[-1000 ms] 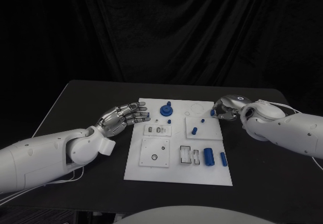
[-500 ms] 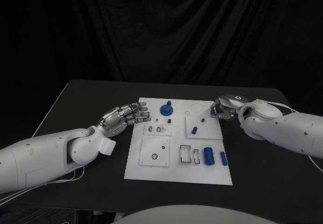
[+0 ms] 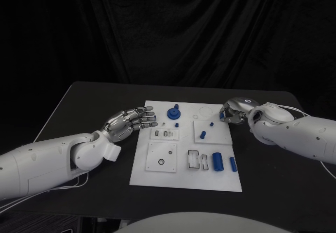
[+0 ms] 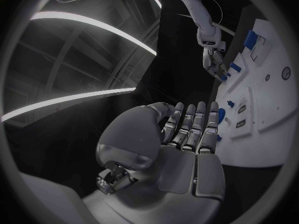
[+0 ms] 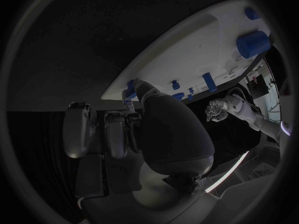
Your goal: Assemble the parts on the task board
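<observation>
- Change since a second ago: right hand (image 3: 234, 112) has edged slightly inward along the far right edge of the task board (image 3: 210, 182); left hand (image 3: 129, 122) and all parts unchanged in place.
- Right hand: fingers curled at the board's far right edge, closed around a small blue part (image 5: 130, 90) whose tip shows by the fingertips in the right wrist view; it appears to be pinched, though whether it is lifted clear cannot be told.
- Left hand: holding nothing, fingers spread and extended, poised beside the board's left edge at its far half.
- Blue gear-like part (image 3: 172, 114): standing on a post in the board's far section; judged seated.
- Small blue pegs (image 3: 202, 136): upright in the right-hand inset plate; judged placed.
- Blue cylinder (image 3: 217, 163): lying loose on the board's near right area, a slimmer blue pin (image 3: 232, 166) just beside it; both judged still to be fitted.
- Rectangular slots (image 3: 193, 160): open, next to the cylinder.
- Progress, as a judgement: early to middle; a few pieces seated, several loose, one in hand.
</observation>
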You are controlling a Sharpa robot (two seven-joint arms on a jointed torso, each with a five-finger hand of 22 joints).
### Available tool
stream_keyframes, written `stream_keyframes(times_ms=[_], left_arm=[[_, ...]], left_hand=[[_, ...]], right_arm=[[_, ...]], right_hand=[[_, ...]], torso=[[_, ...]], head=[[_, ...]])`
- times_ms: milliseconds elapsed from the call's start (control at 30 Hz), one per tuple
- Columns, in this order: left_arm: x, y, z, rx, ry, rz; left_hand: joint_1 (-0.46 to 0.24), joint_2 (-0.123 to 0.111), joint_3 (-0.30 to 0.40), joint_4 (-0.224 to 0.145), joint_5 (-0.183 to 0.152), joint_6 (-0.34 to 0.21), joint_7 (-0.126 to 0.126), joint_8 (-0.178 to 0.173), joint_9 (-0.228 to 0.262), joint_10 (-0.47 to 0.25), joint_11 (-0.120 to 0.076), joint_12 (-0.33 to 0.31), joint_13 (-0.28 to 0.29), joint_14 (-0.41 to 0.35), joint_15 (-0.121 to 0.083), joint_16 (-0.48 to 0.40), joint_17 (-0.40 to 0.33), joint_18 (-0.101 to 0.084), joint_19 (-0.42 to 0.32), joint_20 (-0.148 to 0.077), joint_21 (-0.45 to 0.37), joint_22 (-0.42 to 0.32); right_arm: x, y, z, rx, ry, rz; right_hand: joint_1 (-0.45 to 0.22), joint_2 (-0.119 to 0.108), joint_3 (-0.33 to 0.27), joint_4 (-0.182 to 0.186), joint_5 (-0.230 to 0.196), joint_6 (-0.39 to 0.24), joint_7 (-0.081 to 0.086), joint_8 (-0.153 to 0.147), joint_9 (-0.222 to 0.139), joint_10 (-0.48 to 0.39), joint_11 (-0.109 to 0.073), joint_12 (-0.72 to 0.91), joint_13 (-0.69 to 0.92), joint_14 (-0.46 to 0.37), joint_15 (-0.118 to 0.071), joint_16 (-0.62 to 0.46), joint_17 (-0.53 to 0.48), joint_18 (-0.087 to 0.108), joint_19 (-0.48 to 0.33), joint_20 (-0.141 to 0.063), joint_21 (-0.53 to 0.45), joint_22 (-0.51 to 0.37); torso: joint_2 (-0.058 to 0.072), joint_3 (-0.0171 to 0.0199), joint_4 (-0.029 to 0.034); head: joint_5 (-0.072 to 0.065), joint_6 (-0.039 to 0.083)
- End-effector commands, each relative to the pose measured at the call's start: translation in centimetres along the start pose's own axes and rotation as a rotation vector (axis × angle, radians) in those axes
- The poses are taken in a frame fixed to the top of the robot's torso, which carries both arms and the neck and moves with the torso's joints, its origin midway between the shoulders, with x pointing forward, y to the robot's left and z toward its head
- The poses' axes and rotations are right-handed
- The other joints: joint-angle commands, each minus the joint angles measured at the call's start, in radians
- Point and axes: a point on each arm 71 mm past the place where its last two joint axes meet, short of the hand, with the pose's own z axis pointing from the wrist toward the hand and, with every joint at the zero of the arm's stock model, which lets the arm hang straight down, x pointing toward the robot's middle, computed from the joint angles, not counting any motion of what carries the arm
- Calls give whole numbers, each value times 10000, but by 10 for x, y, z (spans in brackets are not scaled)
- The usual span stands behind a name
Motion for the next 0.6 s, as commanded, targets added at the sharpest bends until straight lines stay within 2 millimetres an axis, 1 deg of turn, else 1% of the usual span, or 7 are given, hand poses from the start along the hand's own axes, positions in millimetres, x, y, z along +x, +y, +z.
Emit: stream_keyframes(times_ms=[33,300,400,500,600], left_arm=[[2,1,1,56,155,-112],[1,1,-1,45,121,-109],[1,1,-1,45,101,-106],[1,1,-2,47,69,-94],[1,0,-3,48,33,-79]], left_hand=[[-104,24,70,14,-62,-17,-3,21,-2,-14,80,38,11,-26,53,20,-1,-145,-57,30,62,11],[-104,24,70,14,-62,-17,-3,21,-2,-14,80,38,11,-26,53,20,-1,-145,-57,30,62,11],[-124,21,81,12,-71,-20,3,21,-3,-24,84,34,9,-45,53,14,-5,-149,-70,28,59,11],[-124,21,81,12,-71,-20,3,21,-3,-24,84,34,9,-45,53,14,-5,-149,-70,28,59,11],[-126,20,82,11,-72,-13,3,24,-2,-24,84,34,9,-46,54,14,-5,-149,-71,28,59,11]], right_arm=[[-1,0,-1,-94,-304,8],[-8,2,-4,-312,-1306,108],[-13,3,-9,-406,-1825,231],[-19,7,-14,-514,-2168,376],[-27,14,-19,-711,-2447,536]], right_hand=[[79,49,17,-66,103,230,-34,138,120,1042,32,27,2633,1059,28,26,2635,48,-6,-43,-25,1897],[81,117,20,-123,260,651,-125,393,407,1042,25,27,2633,1059,13,26,2635,-4,137,-60,169,1983],[110,106,20,-168,362,798,-153,478,516,1042,15,27,2633,1059,4,26,2635,-12,164,-68,198,1999],[124,85,15,-189,380,844,-160,503,553,1042,10,27,2633,1059,1,26,2635,-13,170,-71,202,2003],[129,62,6,-200,384,869,-165,517,575,1042,6,27,2633,1059,-2,26,2635,-12,169,-74,197,2002]], torso=[[0,4,-14],[1,9,-21],[0,7,-23],[-2,9,-24],[-4,10,-24]], head=[[23,-3],[55,4],[74,6],[115,6],[120,-14]])
